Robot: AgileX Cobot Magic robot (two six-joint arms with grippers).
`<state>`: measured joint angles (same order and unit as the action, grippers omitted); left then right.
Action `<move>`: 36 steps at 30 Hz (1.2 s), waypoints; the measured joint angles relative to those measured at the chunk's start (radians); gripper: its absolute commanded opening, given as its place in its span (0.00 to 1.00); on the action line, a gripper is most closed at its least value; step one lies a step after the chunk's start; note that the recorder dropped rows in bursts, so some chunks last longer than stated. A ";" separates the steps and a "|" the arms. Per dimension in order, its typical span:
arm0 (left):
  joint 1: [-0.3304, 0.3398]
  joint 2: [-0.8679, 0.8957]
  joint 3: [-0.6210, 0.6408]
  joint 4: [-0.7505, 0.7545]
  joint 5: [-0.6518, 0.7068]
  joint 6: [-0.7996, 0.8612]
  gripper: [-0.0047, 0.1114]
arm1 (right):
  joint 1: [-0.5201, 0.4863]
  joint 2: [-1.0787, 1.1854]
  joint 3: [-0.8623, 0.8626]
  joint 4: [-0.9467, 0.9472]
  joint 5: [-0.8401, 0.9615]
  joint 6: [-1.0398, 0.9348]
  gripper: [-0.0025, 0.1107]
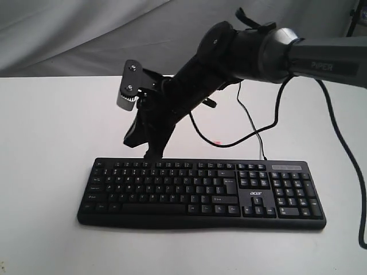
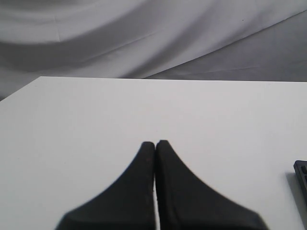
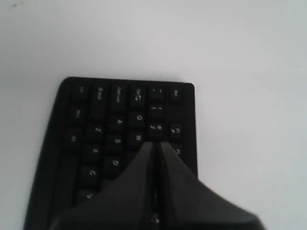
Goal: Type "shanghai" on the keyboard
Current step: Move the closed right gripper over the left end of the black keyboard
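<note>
**Exterior view.** A white table [image 1: 46, 126] stands before a grey draped cloth [image 1: 86, 34]. The keyboard [image 1: 200, 192] lies flat on the near half of the table, its long side across the view. Its number pad [image 1: 292, 192] is at the right end, beside the white "acer" logo [image 1: 256, 195]. A thin black cable [image 1: 252, 123] loops over the table behind the keyboard's back edge, and a small pink mark [image 1: 218, 142] sits on the table next to it. My right arm [image 1: 321, 60] extends from the right across the middle and slopes down. My right gripper [image 1: 153, 153] points at the back rows of the left half of the keyboard. My left arm is outside this view.

**Left wrist view.** My left gripper [image 2: 155, 143] has its two black fingers pressed together, with only a hairline seam between them, and it holds nothing. It hangs over bare table. One corner of the keyboard shows at the edge of the picture, well apart from the fingertips.

**Right wrist view.** My right fingers [image 3: 139, 167] are likewise pressed together and hold nothing. Their tips lie over the left end of the keyboard, close to the 2 and W keys. I cannot tell whether they touch a key.
</note>
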<state>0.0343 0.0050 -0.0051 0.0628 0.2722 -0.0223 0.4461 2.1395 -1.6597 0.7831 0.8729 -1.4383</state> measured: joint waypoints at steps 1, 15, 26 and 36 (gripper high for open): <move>0.000 0.000 0.000 0.000 0.000 0.000 0.05 | 0.013 0.000 0.000 0.005 0.000 -0.002 0.02; 0.000 0.000 0.000 0.000 0.000 0.000 0.05 | 0.174 0.000 0.089 0.048 -0.161 -0.025 0.02; 0.000 0.000 0.000 0.000 0.000 0.000 0.05 | 0.182 0.000 0.175 0.156 -0.305 -0.092 0.02; 0.000 0.000 0.000 0.000 0.000 0.000 0.05 | 0.138 0.000 0.180 0.156 -0.254 -0.092 0.02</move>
<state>0.0343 0.0050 -0.0051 0.0628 0.2722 -0.0223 0.5842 2.1395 -1.4794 0.9391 0.6194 -1.5300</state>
